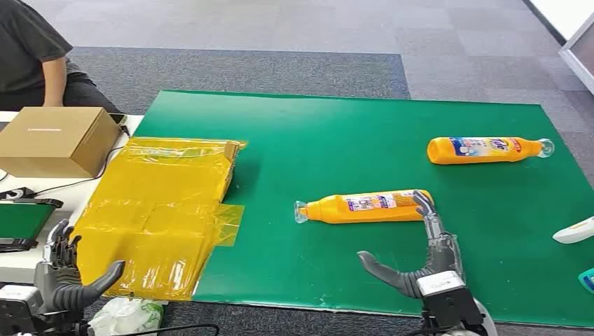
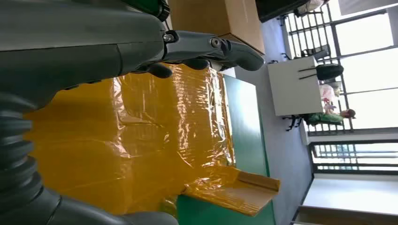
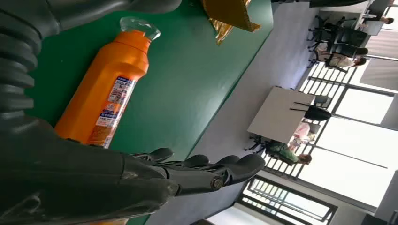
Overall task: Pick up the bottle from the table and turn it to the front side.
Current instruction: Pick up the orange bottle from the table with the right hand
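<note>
near bottle: orange bottle (image 1: 368, 207) lying flat on its side on the green mat (image 1: 336, 140), clear cap pointing toward the robot's left, label facing up. The right wrist view (image 3: 105, 93) catches the same bottle up close.
right hand: right hand (image 1: 420, 262) sits just on the robot's side of the bottle's base end, fingers spread, thumb out to the side, holding nothing. Its fingertips (image 1: 423, 203) reach up to the bottle's base; can't really tell if they're touching or just in front of it.
far bottle: a second orange bottle (image 1: 487, 149) is also lying down, further back and to the right, cap pointing right, well apart from the hand.
left hand: left hand (image 1: 63, 276) is down at the near left, off the mat, fingers apart, nothing in it. It's right by the yellow plastic-wrapped stuff (image 1: 161, 210).
left side junk: cardboard box (image 1: 56, 140) on the white table, with a seated person (image 1: 35, 49) in a dark shirt behind it.
right edge: a white object (image 1: 574, 231) pokes in at the mat's right edge, no clue what it is.
</note>
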Robot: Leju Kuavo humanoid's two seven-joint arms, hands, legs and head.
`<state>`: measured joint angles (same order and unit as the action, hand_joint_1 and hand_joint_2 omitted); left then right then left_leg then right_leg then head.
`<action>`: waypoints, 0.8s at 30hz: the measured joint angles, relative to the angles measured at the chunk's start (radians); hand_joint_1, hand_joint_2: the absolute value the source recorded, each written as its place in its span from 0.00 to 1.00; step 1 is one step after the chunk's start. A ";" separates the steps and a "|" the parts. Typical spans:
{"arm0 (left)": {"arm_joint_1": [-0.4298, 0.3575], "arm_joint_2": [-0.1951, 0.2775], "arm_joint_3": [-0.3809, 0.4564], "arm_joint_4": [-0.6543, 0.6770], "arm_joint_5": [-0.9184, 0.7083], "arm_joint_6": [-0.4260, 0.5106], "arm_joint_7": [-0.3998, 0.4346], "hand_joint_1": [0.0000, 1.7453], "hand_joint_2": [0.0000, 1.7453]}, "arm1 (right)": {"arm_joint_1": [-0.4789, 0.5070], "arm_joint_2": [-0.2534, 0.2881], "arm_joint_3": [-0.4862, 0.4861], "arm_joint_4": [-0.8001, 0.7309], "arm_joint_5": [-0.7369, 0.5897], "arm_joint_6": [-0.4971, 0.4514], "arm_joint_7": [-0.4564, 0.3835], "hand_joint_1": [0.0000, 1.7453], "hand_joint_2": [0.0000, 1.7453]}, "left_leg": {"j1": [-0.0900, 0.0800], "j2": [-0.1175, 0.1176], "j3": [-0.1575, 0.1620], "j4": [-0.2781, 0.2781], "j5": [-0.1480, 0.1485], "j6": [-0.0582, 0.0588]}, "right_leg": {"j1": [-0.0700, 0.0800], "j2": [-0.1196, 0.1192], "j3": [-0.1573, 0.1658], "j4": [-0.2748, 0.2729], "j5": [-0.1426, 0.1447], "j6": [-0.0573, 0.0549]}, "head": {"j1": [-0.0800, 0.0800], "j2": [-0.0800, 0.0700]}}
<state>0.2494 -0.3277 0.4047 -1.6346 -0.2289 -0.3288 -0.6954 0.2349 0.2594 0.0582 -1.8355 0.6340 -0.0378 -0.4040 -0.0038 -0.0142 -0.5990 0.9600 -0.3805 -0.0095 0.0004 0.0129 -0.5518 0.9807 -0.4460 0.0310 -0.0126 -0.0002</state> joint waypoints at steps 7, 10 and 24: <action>0.000 0.000 0.000 0.000 -0.004 0.005 0.000 0.00 1.00 | -0.003 -0.001 0.005 0.005 0.003 -0.002 0.004 0.00 1.00 | 0.000 0.000 0.000 0.000 0.000 0.000 | 0.000 0.000 0.000 0.000 0.000 0.000 | 0.000 0.000; 0.000 0.000 0.000 0.000 -0.012 0.015 0.000 0.00 1.00 | -0.002 -0.002 0.006 0.006 0.016 -0.007 0.014 0.00 1.00 | 0.000 0.000 0.000 0.000 0.000 0.000 | 0.000 0.000 0.000 0.000 0.000 0.000 | 0.000 0.000; 0.000 0.000 0.005 0.010 0.007 -0.001 0.000 0.00 1.00 | -0.026 -0.006 0.014 0.027 0.180 -0.087 0.093 0.00 1.00 | 0.000 0.000 0.000 0.000 0.000 0.000 | 0.000 0.000 0.000 0.000 0.000 0.000 | 0.000 0.000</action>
<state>0.2493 -0.3277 0.4097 -1.6247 -0.2216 -0.3300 -0.6958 0.2091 0.2530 0.0722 -1.8083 0.8141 -0.1243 -0.3106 -0.0038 -0.0142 -0.5990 0.9600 -0.3805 -0.0095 0.0004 0.0129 -0.5516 0.9808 -0.4459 0.0310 -0.0123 -0.0003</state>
